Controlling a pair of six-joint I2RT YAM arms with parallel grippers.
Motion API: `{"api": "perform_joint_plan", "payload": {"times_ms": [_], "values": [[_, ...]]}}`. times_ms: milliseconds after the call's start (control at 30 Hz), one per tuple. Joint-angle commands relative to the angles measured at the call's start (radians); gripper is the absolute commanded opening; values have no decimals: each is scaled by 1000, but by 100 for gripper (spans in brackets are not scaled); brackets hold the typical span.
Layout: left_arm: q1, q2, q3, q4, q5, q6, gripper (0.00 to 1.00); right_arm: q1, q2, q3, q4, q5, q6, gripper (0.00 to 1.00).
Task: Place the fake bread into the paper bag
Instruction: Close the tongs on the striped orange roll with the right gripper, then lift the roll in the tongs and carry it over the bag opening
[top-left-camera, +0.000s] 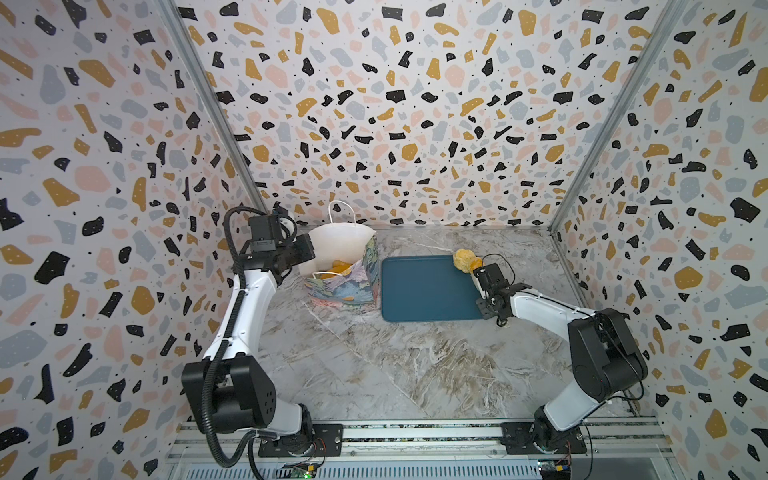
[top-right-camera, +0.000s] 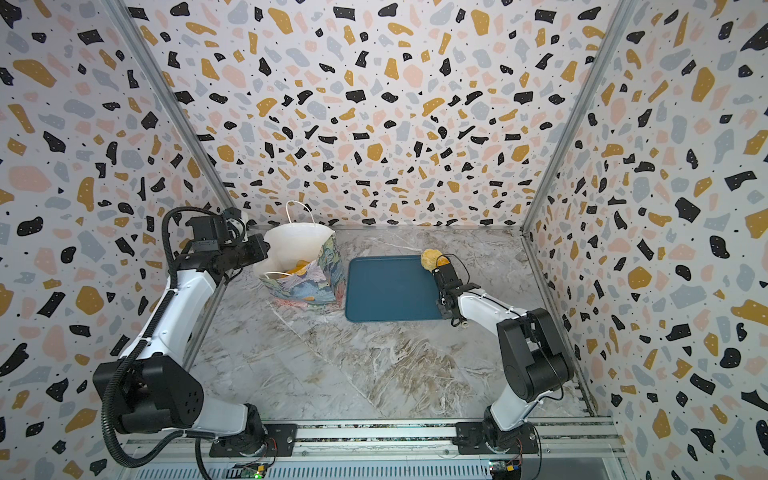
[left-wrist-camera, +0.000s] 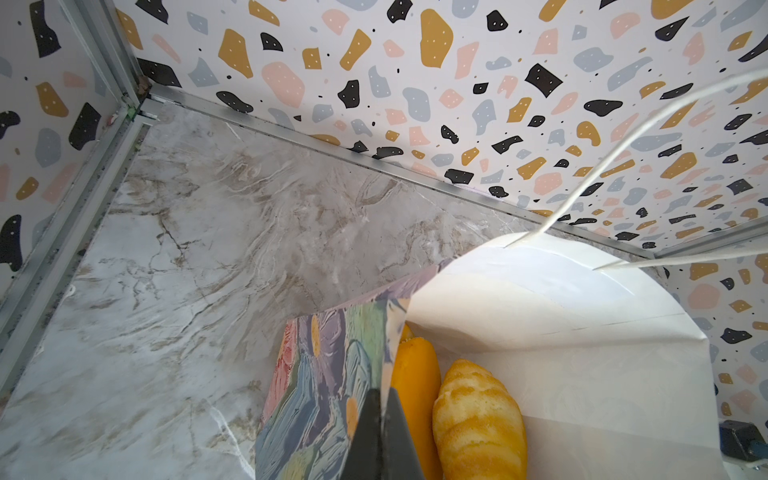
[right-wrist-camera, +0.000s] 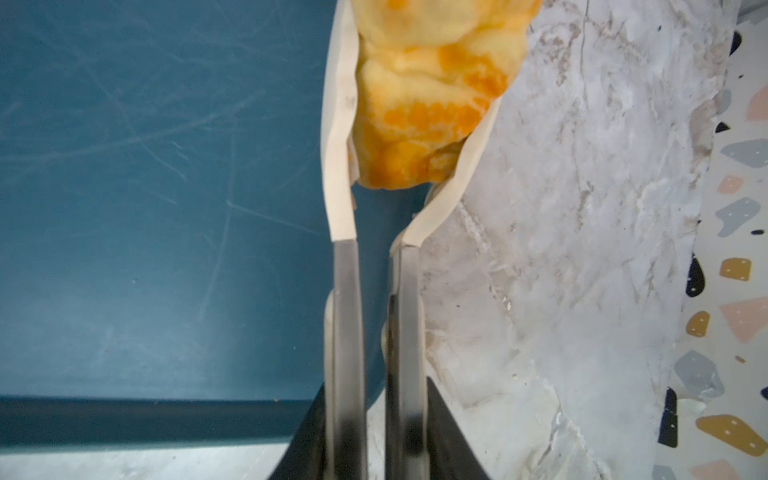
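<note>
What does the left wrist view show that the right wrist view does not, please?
Only the left wrist view: the paper bag, the left gripper shut on its wall, a striped roll and an orange bread inside. Only the right wrist view: the blue tray and the right gripper shut on tongs that hold a bumpy bun. Both: the marble table and patterned wall.

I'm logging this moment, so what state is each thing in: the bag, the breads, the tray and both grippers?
Bag: upright, open, breads inside.
Bun: clamped at the tray's far right corner.
Tray: flat on the table, otherwise bare.
Left gripper: shut on the bag's wall.
Right gripper: shut on tongs that hold the bun.
</note>
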Motion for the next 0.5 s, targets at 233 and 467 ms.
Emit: {"api": "perform_joint_plan", "payload": {"times_ms": [233, 467], "values": [[-4, -21, -14, 21, 4, -1, 0, -1, -152, -74, 19, -95, 116, 22], [-4, -22, -14, 22, 7, -1, 0, -1, -206, -99, 32, -140, 160, 21]]}}
